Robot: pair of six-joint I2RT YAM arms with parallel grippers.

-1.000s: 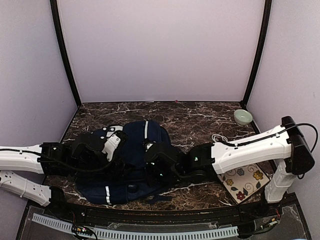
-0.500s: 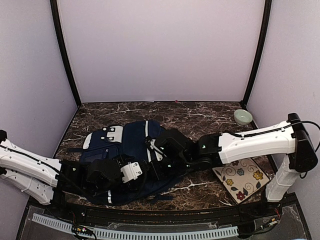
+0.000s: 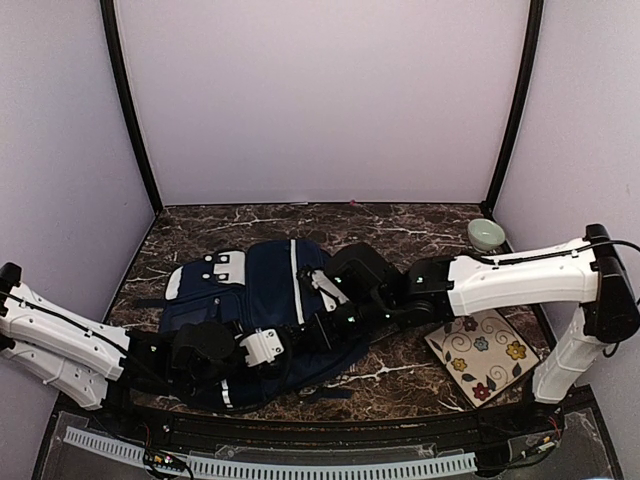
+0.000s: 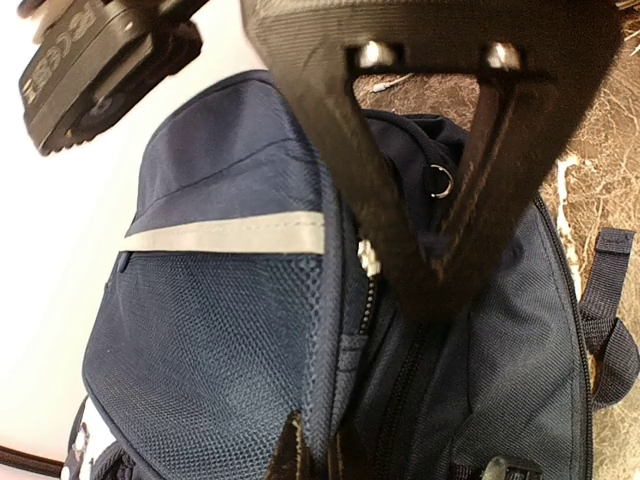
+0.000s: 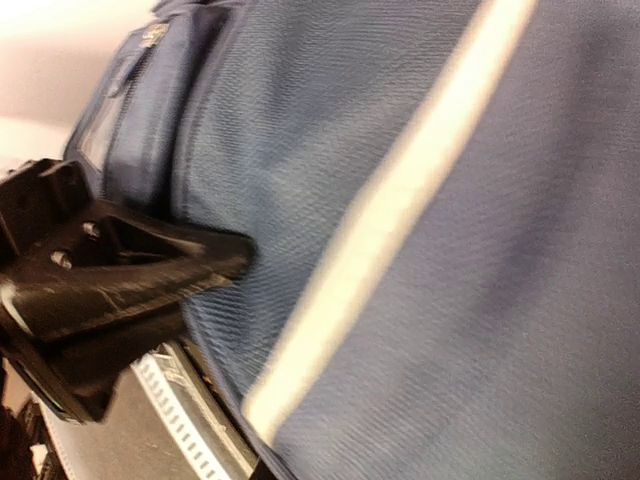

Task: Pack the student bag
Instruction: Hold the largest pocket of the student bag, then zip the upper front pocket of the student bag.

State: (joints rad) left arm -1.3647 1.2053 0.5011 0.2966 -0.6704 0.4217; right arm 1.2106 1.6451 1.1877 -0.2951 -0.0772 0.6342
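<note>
Where the arms meet near the table's front edge, you have the left gripper [image 4: 430,290] clenched, its tips at the zipper seam of the student bag [image 3: 255,290]; you cannot tell whether cloth is pinched. The bag lies flat on the marble table [image 3: 400,225], left of centre. Your right gripper [image 3: 315,333] is closed too, against the bag's striped panel. Right side: floral mat [image 3: 480,350]. Far right corner: pale green bowl [image 3: 486,234].

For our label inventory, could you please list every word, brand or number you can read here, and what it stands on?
Raised lettering on the black block, left wrist view, top left: too tilted and blurred to read.
The student bag: no lettering visible.
Flowered mat: pattern only, no text.
</note>
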